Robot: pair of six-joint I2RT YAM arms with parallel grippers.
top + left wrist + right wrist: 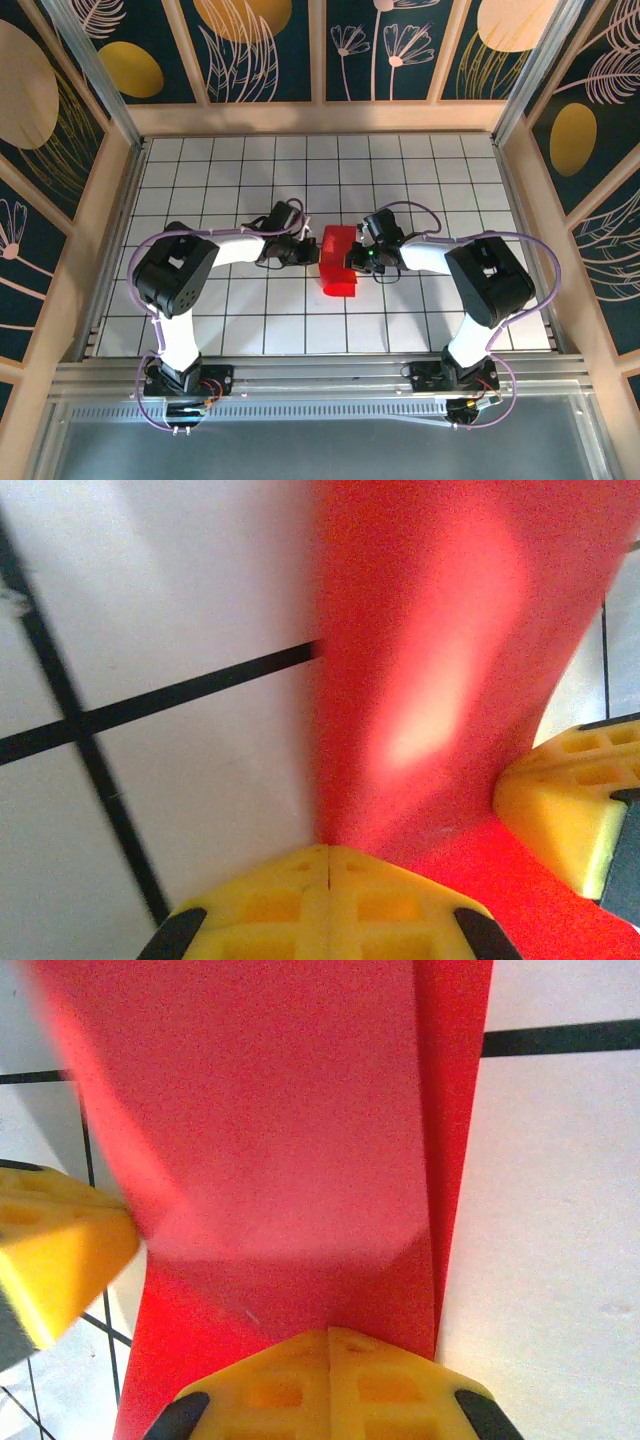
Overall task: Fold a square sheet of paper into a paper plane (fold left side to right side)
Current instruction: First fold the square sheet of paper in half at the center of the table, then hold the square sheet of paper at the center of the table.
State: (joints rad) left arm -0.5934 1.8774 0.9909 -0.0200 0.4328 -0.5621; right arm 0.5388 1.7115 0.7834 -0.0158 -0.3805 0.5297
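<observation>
Left tool (328, 850) pinches paper (338, 262) | right tool (328, 1333) pinches paper | arms (225, 250) bent inward

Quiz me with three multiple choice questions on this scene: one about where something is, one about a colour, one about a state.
1. Where is the square sheet of paper?
A. between the left gripper and the right gripper
B. by the arm bases
C. at the far-left corner

2. What colour is it?
A. white
B. blue
C. red

3. How does the left gripper stand?
A. wide open
B. shut
C. half open

Answers:
1 A: the top view shows a gripper at either side of it.
2 C: it is bright red in every view.
3 B: its yellow fingertips meet with no gap.
</observation>
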